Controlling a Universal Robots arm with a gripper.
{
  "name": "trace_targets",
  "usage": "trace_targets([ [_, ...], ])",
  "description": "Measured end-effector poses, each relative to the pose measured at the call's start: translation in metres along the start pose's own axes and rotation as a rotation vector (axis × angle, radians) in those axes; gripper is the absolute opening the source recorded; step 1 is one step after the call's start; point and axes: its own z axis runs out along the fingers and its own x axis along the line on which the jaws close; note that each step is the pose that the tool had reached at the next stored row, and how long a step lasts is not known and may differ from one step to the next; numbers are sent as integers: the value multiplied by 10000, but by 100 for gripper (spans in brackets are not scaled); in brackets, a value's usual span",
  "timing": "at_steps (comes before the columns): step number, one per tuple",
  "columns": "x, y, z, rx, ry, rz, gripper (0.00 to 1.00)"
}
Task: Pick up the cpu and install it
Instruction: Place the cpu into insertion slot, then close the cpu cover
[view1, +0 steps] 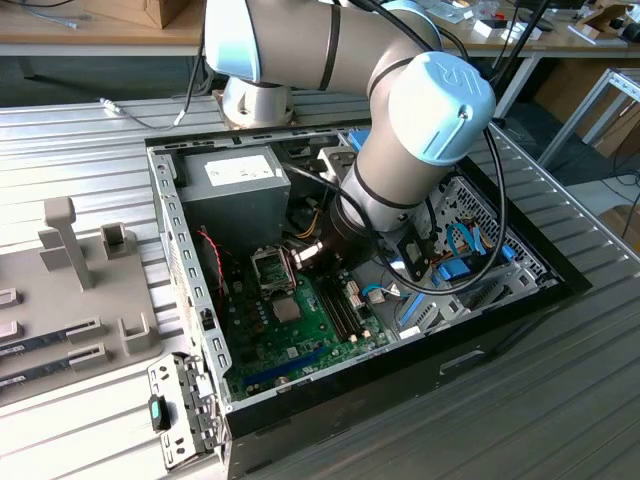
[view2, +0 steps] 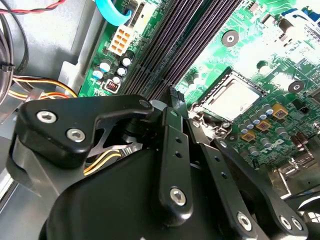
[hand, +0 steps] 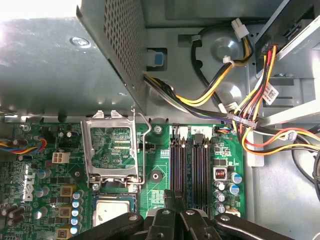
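Observation:
The cpu (view2: 232, 97) is a small silver-grey square lying flat in its socket on the green motherboard (view1: 300, 335). In the first wrist view the cpu (hand: 114, 212) lies just beside the socket's metal retention frame (hand: 112, 150), which is flipped open toward the power supply. My gripper (view2: 172, 95) hangs inside the computer case (view1: 190, 300), over the memory slots (hand: 192, 165) beside the socket. Its black fingers (hand: 170, 200) are pressed together with nothing between them. In the exterior view the gripper (view1: 305, 255) is low over the board, next to the socket.
The big grey power-supply box (view1: 235, 185) fills the case's back corner, close to the socket. Bundled yellow, orange and black cables (hand: 240, 100) run beside the memory slots. A blue cable (view1: 460, 240) and drive bay lie on the exterior view's right. A grey fixture (view1: 80, 280) stands outside the case.

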Motion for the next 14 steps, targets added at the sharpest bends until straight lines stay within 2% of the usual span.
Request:
trace_targets([
  [5, 1, 0, 0, 0, 0, -1, 11],
  [7, 28, 0, 1, -32, 6, -35, 11],
  [8, 30, 9, 3, -54, 13, -89, 11],
  [14, 30, 106, 18, -47, 58, -373, 11],
])
